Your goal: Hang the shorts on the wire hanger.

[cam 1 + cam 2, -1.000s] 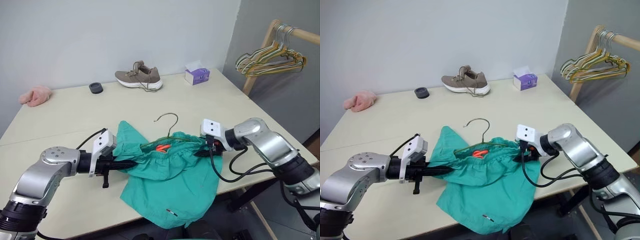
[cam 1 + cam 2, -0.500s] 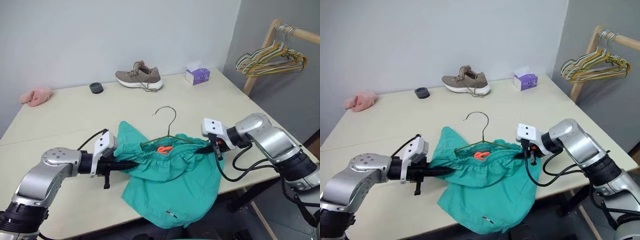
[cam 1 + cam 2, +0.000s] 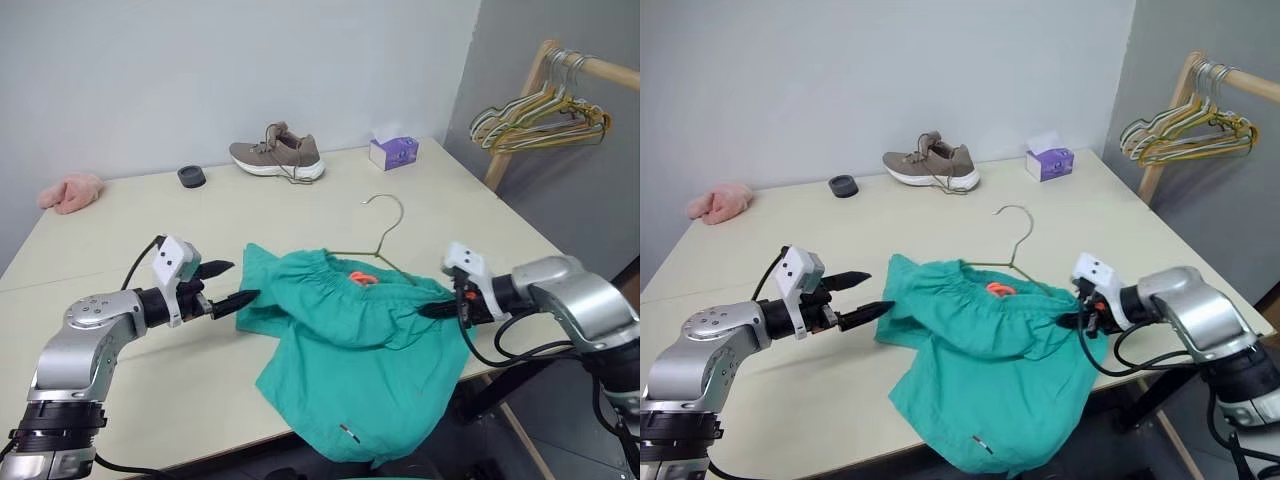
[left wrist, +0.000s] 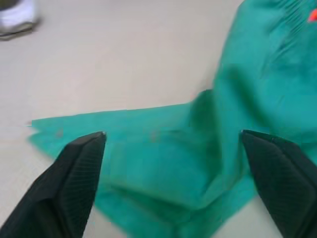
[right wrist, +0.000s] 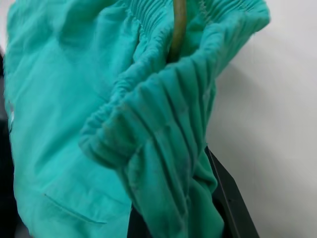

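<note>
Left eye view: shorts (image 3: 365, 355) with wire hanger (image 3: 385, 245) inside waistband, pinched by right hand (image 3: 432, 310); left hand (image 3: 232, 285) spread, empty.

A test room is suggested by bare grey walls (image 3: 200, 70), a plain table (image 3: 300, 210) and a wooden clothes rail (image 3: 545, 60).

Wire hanger (image 3: 383, 243) lower bar hidden inside the shorts (image 3: 360, 350) waistband.

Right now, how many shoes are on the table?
1. The shoe sits at the table's far edge, between the black puck and the tissue box. No second shoe shows.
</note>
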